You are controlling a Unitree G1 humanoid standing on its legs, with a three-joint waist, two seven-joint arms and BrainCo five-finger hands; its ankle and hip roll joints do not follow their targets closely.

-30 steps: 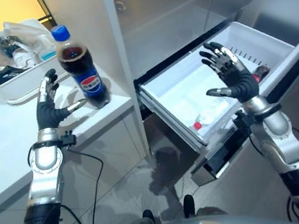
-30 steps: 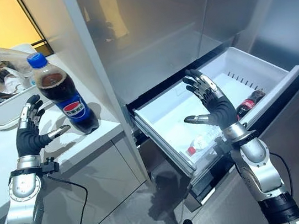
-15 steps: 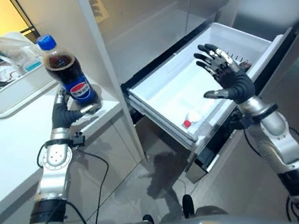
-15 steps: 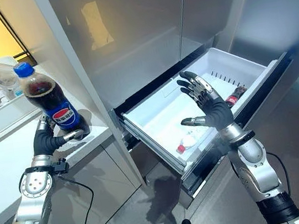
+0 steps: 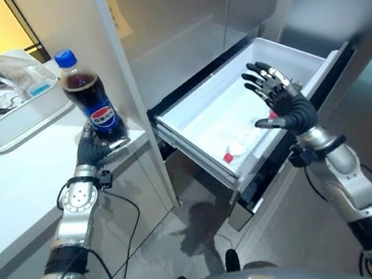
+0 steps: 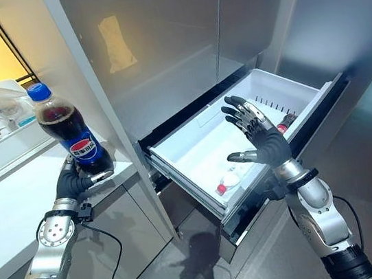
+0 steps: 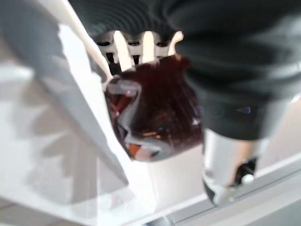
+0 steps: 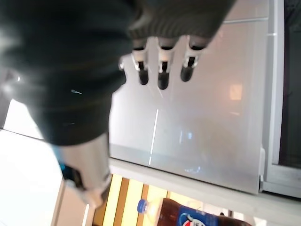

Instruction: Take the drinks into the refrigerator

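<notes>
Dark cola bottle [image 5: 92, 97] stands on the white surface [image 5: 12, 185], the left robot hand [image 5: 94, 147] open around its base to grasp it, while the right robot hand [image 5: 284, 101] hovers spread, empty, over the open fridge drawer [image 5: 200, 113].

- Your cola bottle [image 5: 92, 97] stands upright near the front corner of the white counter [image 5: 12, 185], just beside the refrigerator's side wall. It has a blue cap, dark drink almost to the neck and a blue label.
- Your left hand [image 6: 76, 183] is open around its lower part.
- The refrigerator drawer [image 6: 194, 145] is pulled out, a white tub. You have a small clear bottle with a red cap [image 5: 237, 147] lying on its side near the front wall, and a dark bottle [image 6: 282, 125] lying towards the back corner.
</notes>
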